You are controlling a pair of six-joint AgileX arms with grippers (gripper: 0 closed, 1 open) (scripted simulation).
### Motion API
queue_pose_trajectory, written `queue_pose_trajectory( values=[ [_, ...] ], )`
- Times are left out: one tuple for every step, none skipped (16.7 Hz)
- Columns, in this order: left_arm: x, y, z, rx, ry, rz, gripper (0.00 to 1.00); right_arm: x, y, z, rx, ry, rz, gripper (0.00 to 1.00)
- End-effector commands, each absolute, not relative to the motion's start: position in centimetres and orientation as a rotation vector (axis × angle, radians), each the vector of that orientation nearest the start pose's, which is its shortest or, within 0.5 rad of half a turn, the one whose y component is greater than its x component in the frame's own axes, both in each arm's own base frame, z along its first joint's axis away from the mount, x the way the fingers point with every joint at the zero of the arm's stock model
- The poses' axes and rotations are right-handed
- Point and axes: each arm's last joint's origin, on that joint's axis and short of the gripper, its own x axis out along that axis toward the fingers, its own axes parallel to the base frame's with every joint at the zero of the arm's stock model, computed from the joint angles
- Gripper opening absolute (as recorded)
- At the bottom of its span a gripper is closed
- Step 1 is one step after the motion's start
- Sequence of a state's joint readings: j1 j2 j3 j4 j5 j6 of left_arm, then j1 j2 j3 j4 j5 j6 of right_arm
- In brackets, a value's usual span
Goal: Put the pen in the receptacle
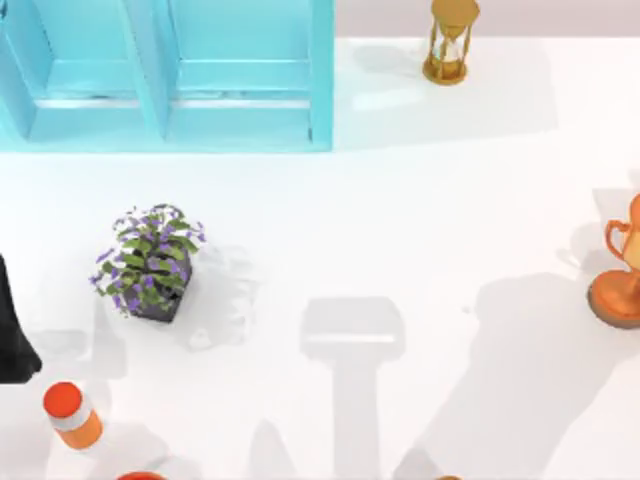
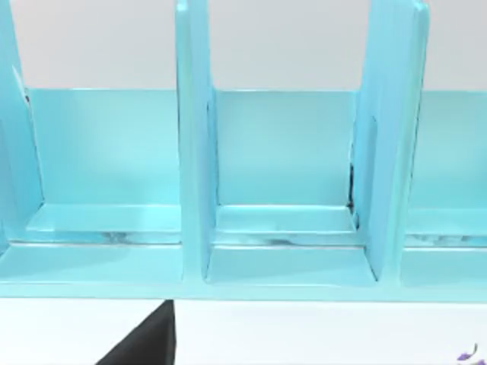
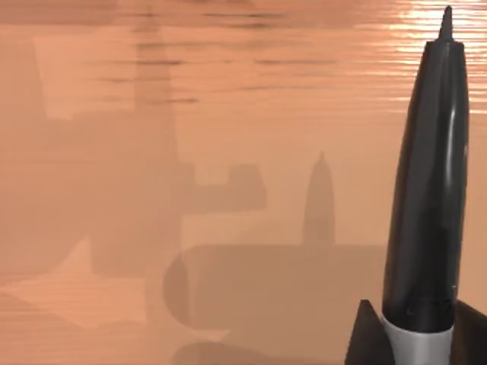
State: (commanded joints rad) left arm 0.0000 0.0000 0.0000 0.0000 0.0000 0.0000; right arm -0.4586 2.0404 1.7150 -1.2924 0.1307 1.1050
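Note:
The pen [image 3: 426, 198] stands close in the right wrist view, its black front section and pointed tip above a bit of white barrel. My right gripper [image 3: 418, 346] is shut on the pen's barrel, with a dark finger [image 3: 364, 338] on either side of it. The receptacle [image 1: 170, 75] is a light blue rack with upright dividers at the table's back left. In the left wrist view the receptacle [image 2: 289, 228] faces me with its open compartments. My left arm [image 1: 12, 330] is a dark shape at the table's left edge.
A potted plant [image 1: 150, 262] with purple flowers stands left of centre. An orange bottle [image 1: 72, 413] is at the front left, a gold hourglass [image 1: 452, 40] at the back, and an orange trophy [image 1: 622, 265] at the right edge. Arm shadows cross the white table [image 1: 400, 200].

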Motion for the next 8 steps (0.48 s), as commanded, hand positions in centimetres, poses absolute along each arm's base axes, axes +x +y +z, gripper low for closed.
queue_pose_trajectory(
  values=[
    [10.6,-0.1,16.0,0.0,0.0,0.0,1.0,35.0,-17.3,21.0,1.088,1.217,-1.314,0.0],
    [10.6,-0.1,16.0,0.0,0.0,0.0,1.0,34.7,-17.4,20.3,1.093,1.222,-1.321,0.0],
    [10.6,-0.1,16.0,0.0,0.0,0.0,1.0,34.4,-17.5,19.6,1.092,1.229,-1.331,0.0],
    [10.6,-0.1,16.0,0.0,0.0,0.0,1.0,34.0,-17.7,19.0,1.088,1.234,-1.343,0.0],
    [10.6,-0.1,16.0,0.0,0.0,0.0,1.0,33.8,-17.8,18.6,1.084,1.235,-1.351,0.0],
    [10.6,-0.1,16.0,0.0,0.0,0.0,1.0,33.7,-17.9,18.4,1.081,1.234,-1.355,0.0],
    [10.6,-0.1,16.0,0.0,0.0,0.0,1.0,33.7,-17.9,18.4,1.081,1.233,-1.356,0.0],
    [10.6,-0.1,16.0,0.0,0.0,0.0,1.0,33.7,-17.9,18.4,1.081,1.233,-1.356,0.0]
  ],
)
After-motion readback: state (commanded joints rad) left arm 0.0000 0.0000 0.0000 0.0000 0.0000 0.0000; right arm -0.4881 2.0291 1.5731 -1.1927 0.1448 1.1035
